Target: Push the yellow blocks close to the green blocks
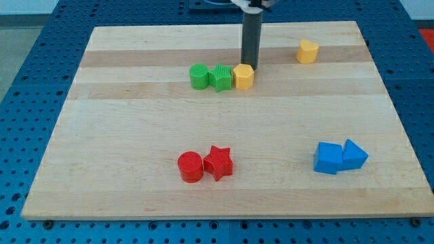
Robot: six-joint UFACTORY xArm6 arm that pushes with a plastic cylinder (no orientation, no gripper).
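Note:
A green cylinder [199,76] and a green star-like block [220,77] sit side by side at the upper middle of the wooden board [135,135]. A yellow hexagonal block [243,76] touches the green star block's right side. A second yellow block [307,51] lies apart at the upper right. My tip [249,66] is the lower end of the dark rod and sits just behind the yellow hexagonal block, at its upper right edge, touching or nearly touching it.
A red cylinder [190,167] and a red star [218,163] sit together at the lower middle. Two blue blocks [329,158] [354,155] sit together at the lower right. A blue perforated table surrounds the board.

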